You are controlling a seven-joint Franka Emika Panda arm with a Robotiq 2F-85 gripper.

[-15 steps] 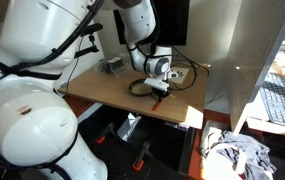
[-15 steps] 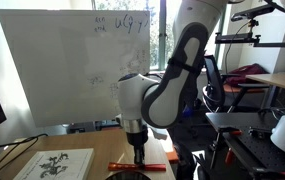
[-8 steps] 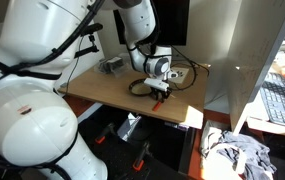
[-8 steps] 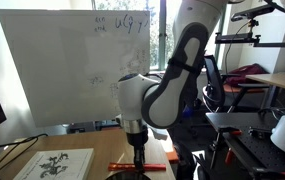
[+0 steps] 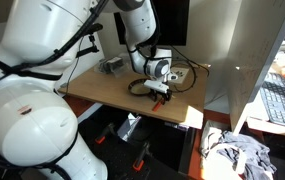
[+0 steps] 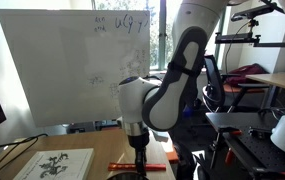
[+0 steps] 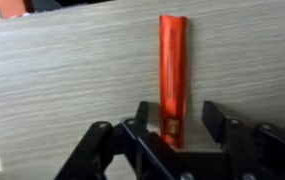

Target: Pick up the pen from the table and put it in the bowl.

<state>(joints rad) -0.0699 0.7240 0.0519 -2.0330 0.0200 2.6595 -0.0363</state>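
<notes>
An orange-red pen [image 7: 172, 70] lies flat on the light wooden table [image 7: 52, 80], pointing away from the wrist camera. My gripper [image 7: 179, 112] hangs just over its near end, open. The two dark fingers [image 7: 220, 118] straddle the pen, with a clear gap on the right side. In both exterior views the gripper [image 5: 160, 92] [image 6: 139, 156] [image 5: 161, 98] points straight down at the pen [image 6: 150, 166]. The dark-rimmed bowl [image 5: 140, 87] sits right beside the gripper on the table [image 5: 102, 92]. Only a dark sliver of the bowl [image 6: 128, 176] shows at the frame's bottom edge in an exterior view.
A grey object [image 5: 110, 65] and cables [image 5: 187, 72] lie at the back of the table. A printed sheet [image 6: 57, 165] lies near the pen. A white partition [image 5: 244, 60] and a desk with a keyboard [image 5: 282, 100] stand beside the table.
The jaws have gone from shut to open over the pen. The arm has hardly moved, and the pen lies in the same place.
</notes>
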